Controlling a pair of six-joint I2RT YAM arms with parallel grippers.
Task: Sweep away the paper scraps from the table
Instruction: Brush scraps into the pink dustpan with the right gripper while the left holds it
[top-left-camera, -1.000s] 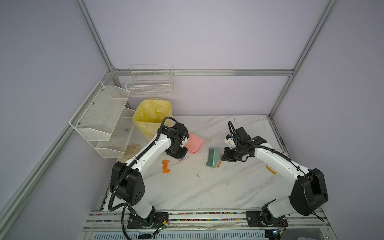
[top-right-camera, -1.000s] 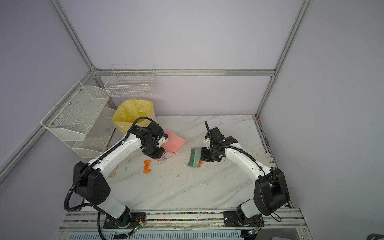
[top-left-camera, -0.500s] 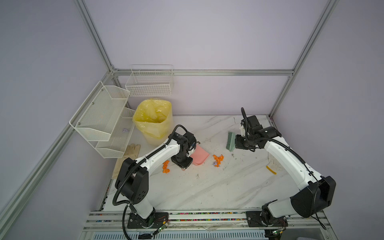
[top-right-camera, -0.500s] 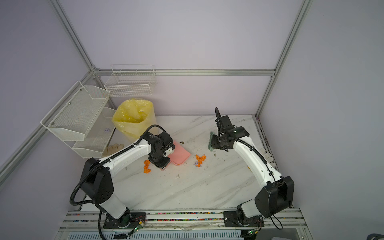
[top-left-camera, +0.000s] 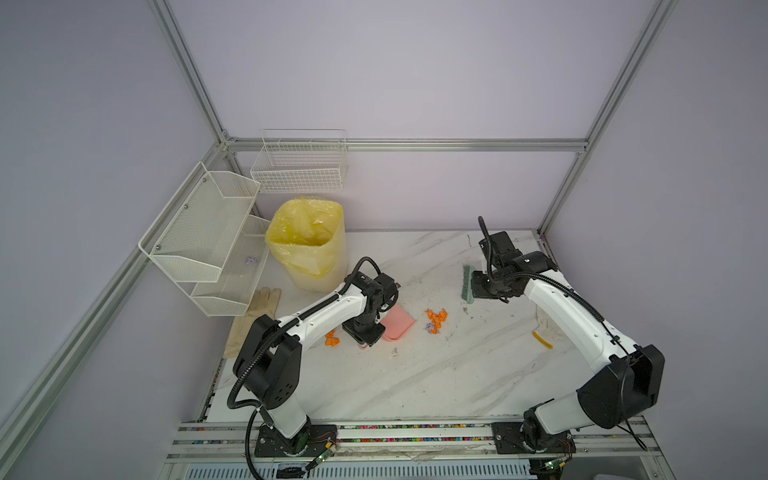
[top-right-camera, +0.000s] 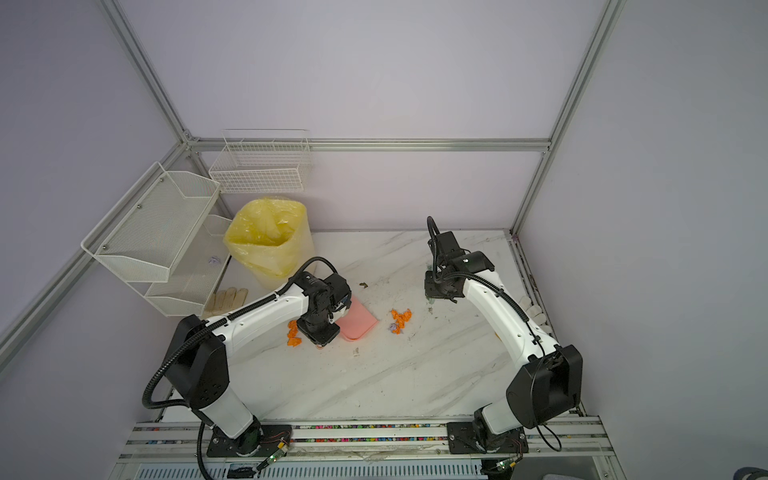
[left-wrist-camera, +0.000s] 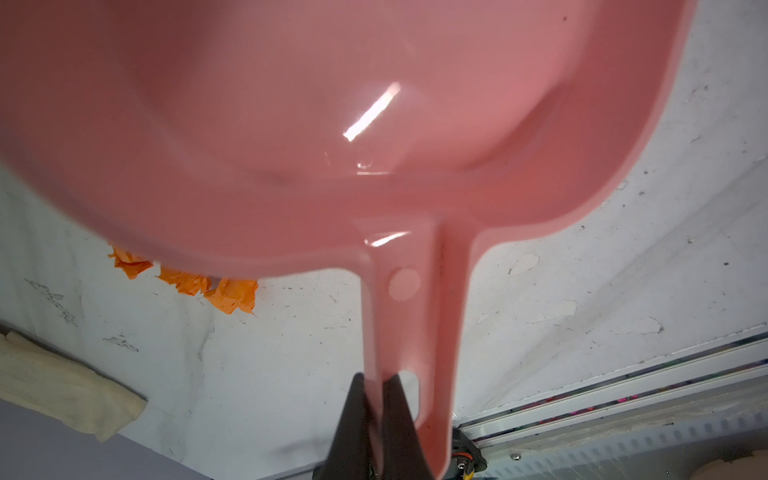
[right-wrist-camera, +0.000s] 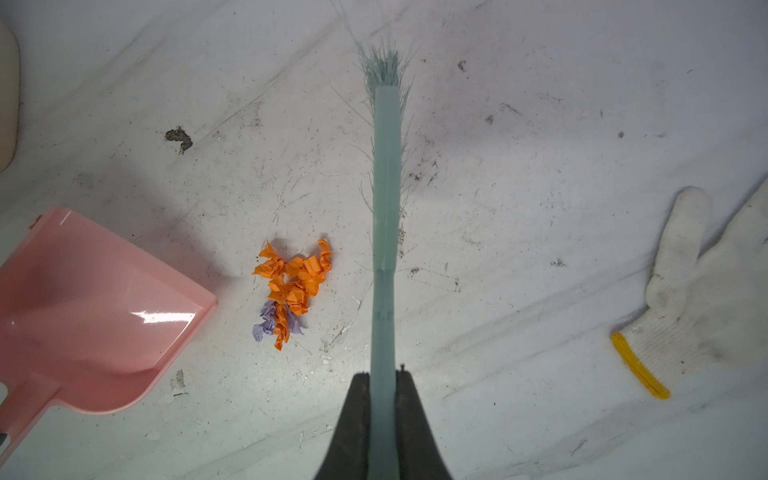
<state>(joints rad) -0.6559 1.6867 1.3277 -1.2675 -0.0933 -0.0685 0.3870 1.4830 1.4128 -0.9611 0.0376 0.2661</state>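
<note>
A heap of orange and lilac paper scraps (top-left-camera: 435, 321) (top-right-camera: 400, 321) (right-wrist-camera: 293, 291) lies mid-table (top-left-camera: 415, 382), just right of the pink dustpan's (top-left-camera: 398, 326) (right-wrist-camera: 91, 316) open lip. More orange scraps (top-left-camera: 331, 340) (left-wrist-camera: 187, 280) lie left of the pan, beside my left arm. My left gripper (left-wrist-camera: 376, 380) (top-left-camera: 363, 334) is shut on the dustpan handle (left-wrist-camera: 409, 316). My right gripper (right-wrist-camera: 382, 376) (top-left-camera: 484, 286) is shut on the teal brush's handle. The brush (top-left-camera: 467, 284) (right-wrist-camera: 386, 187) hangs above the table, to the right of the heap and apart from it.
A yellow-lined bin (top-left-camera: 307, 245) stands at the back left beside white wire racks (top-left-camera: 208, 232); one rack holds a lilac wad (top-left-camera: 250, 260). A beige glove (top-left-camera: 253, 320) lies at the left edge. A white glove (right-wrist-camera: 706, 291) with a yellow cuff (top-left-camera: 542, 340) lies at the right.
My right gripper lifted the brush off the heap and carried it back right, leaving the scraps behind. My left gripper brought the dustpan toward me and down, close to the heap.
</note>
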